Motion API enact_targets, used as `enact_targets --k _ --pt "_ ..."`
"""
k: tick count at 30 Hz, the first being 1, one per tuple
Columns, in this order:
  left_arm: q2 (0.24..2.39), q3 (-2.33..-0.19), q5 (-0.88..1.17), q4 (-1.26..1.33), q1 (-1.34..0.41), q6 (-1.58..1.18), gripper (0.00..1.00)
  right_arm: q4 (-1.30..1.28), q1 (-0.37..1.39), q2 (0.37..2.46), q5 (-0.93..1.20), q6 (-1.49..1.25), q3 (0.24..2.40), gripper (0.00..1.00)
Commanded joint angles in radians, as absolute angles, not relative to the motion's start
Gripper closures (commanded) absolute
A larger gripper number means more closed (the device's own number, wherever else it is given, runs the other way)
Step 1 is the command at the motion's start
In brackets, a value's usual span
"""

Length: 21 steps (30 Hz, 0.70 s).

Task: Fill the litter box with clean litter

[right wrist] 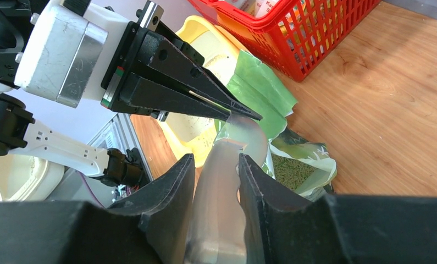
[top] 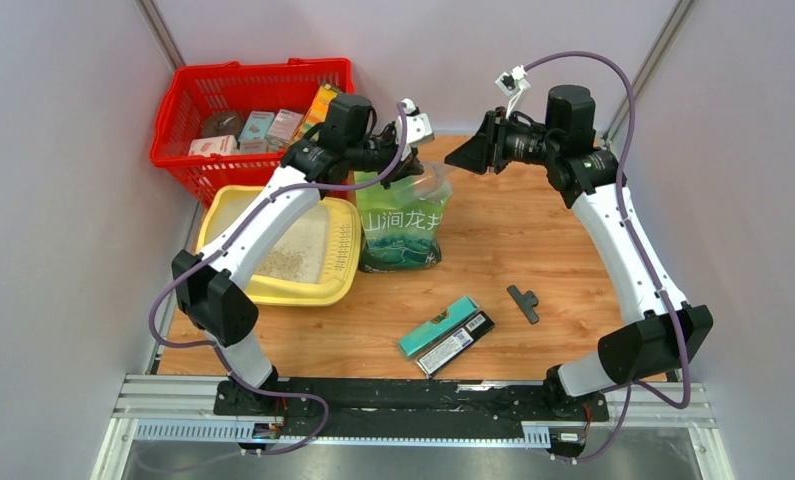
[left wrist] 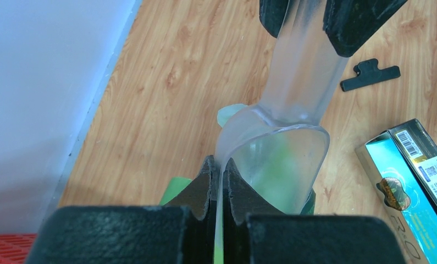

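The pale-yellow litter box (top: 341,262) lies at the left of the table with a patch of beige clean litter (top: 291,258) inside; its rim (right wrist: 200,27) also shows in the right wrist view. A translucent scoop (top: 428,178) hangs over the open green bag (top: 403,232). My left gripper (left wrist: 219,162) is shut on the thin wall of the scoop's bowl (left wrist: 282,159). My right gripper (right wrist: 216,159) holds the scoop's handle (right wrist: 221,209), both fingers lying against it. Greenish pellets (right wrist: 296,170) show in the bag's mouth.
A red mesh basket (top: 178,140) with packets stands behind the litter box. A black clip (top: 523,303), a teal box (top: 438,325) and a dark box (top: 458,343) lie on the wooden table (top: 533,230) near the front. Walls close in left and right.
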State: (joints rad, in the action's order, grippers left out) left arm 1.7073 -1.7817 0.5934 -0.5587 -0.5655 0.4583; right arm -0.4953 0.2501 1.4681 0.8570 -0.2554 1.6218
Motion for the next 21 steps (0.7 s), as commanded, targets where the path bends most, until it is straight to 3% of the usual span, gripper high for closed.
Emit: enact_targets --k 1,2,9,11,13,14,15,17,21 --pt "1.712 -1.83 0.603 -0.537 -0.569 0.468 1.0 -0.509 0.253 1.459 0.871 -0.236 1.641 0.61" --pt "1.713 -1.832 0.6 -0.532 -0.569 0.46 1.0 -0.509 0.253 1.46 0.871 -0.238 1.641 0.61" --pt "1.715 -1.835 0.592 -0.532 -0.569 0.462 1.0 -0.514 0.255 1.474 0.867 -0.23 1.652 1.0" --pt "1.718 -1.842 0.578 -0.535 -0.569 0.465 1.0 -0.538 0.253 1.473 0.862 -0.2 1.661 1.0" --pt "1.721 -1.868 0.563 -0.592 -0.566 0.494 0.71 -0.551 0.239 1.47 0.85 -0.184 1.684 1.0" --pt "1.721 -1.893 0.56 -0.613 -0.561 0.532 0.45 -0.555 0.233 1.47 0.829 -0.169 1.696 1.0" --pt "1.72 -1.904 0.566 -0.635 -0.543 0.551 0.37 -0.572 0.226 1.476 0.828 -0.155 1.713 1.0" --pt "1.738 -1.954 0.569 -0.727 -0.52 0.613 0.27 -0.612 0.209 1.497 0.804 -0.115 1.775 1.0" --pt "1.821 -2.089 0.6 -0.937 -0.453 0.695 0.26 -0.676 0.198 1.508 0.779 -0.022 1.799 1.0"
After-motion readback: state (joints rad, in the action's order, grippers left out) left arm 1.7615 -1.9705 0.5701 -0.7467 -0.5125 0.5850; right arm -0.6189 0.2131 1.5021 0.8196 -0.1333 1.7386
